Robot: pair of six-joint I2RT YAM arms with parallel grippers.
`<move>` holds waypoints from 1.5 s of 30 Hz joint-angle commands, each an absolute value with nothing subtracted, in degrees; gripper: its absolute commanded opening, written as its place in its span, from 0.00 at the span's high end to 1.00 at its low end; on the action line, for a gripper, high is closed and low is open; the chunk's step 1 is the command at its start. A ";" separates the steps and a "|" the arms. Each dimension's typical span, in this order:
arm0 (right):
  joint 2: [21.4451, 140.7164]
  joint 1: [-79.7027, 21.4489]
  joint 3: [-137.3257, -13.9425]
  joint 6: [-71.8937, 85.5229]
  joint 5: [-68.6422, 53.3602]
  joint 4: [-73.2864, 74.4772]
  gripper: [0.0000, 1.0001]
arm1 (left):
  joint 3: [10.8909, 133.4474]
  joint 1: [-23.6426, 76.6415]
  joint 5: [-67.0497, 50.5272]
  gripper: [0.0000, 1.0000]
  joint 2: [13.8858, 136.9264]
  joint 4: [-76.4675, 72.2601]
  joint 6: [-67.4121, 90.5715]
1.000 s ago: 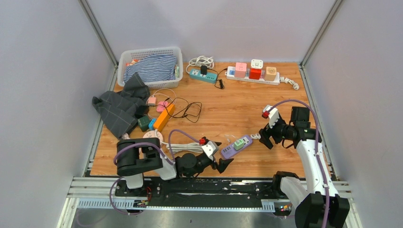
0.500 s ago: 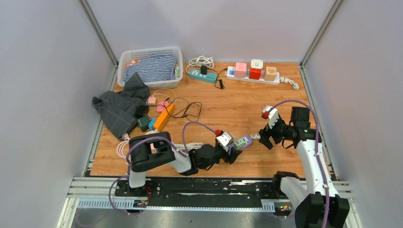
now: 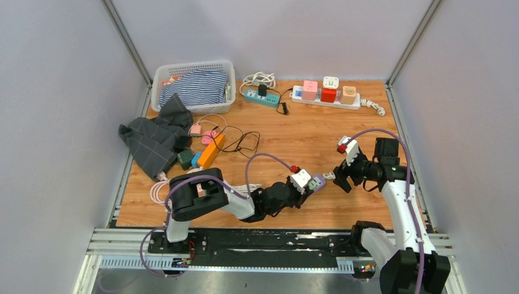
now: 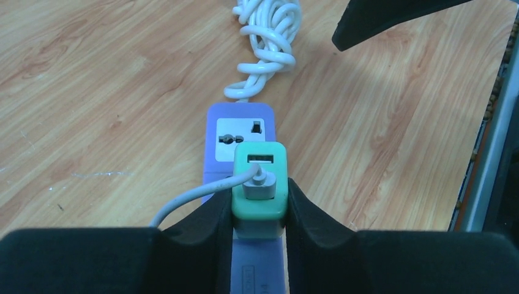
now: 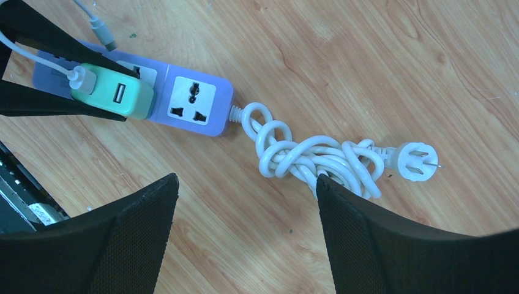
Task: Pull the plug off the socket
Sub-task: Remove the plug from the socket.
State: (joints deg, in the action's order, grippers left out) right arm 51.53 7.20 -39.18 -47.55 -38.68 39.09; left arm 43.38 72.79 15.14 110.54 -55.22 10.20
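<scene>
Green plug [image 4: 259, 187] pinched, not yet out of the purple strip [image 4: 240, 125]!

It sits seated in that strip at the near edge of the table [image 4: 92, 73], right of centre, a thin USB lead [image 4: 202, 196] trailing from its face. A second ago my left pincer [image 4: 259, 197] was wide and just beside the strip. Now it has reached in and clenched, pads on both flanks of the plug. Grip made, so the pull should come next. My right pincer [image 5: 245, 184] hangs spread and empty just to the right, over the knotted white cord [image 5: 312, 156]. Nothing pins the strip, so it may lift along.
</scene>
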 commanded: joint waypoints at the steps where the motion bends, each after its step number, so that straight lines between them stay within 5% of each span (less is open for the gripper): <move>1: 51.61 7.91 -38.75 -49.28 -42.40 41.97 0.17 | 43.18 72.51 10.76 1.00 109.63 -52.65 5.22; 7: 52.42 3.65 -37.07 -72.53 -53.23 51.42 0.16 | 39.82 71.36 -4.12 1.00 105.25 -51.88 -7.76; 12: 53.12 -4.83 -34.33 -97.25 -50.20 55.59 0.04 | 38.93 67.62 -16.95 1.00 105.30 -53.71 -6.54; 19: 64.94 -7.13 -36.47 -97.92 -47.62 53.96 0.13 | 37.78 67.24 -23.64 1.00 109.20 -64.01 -3.89; 33: 66.90 -12.32 -31.06 -92.53 -37.15 47.11 0.20 | 35.33 67.24 -21.89 1.00 111.02 -73.48 -0.53; 45: 70.68 -14.82 -32.35 -87.85 -34.34 45.45 0.83 | 32.79 67.19 -14.94 1.00 111.43 -79.15 -0.51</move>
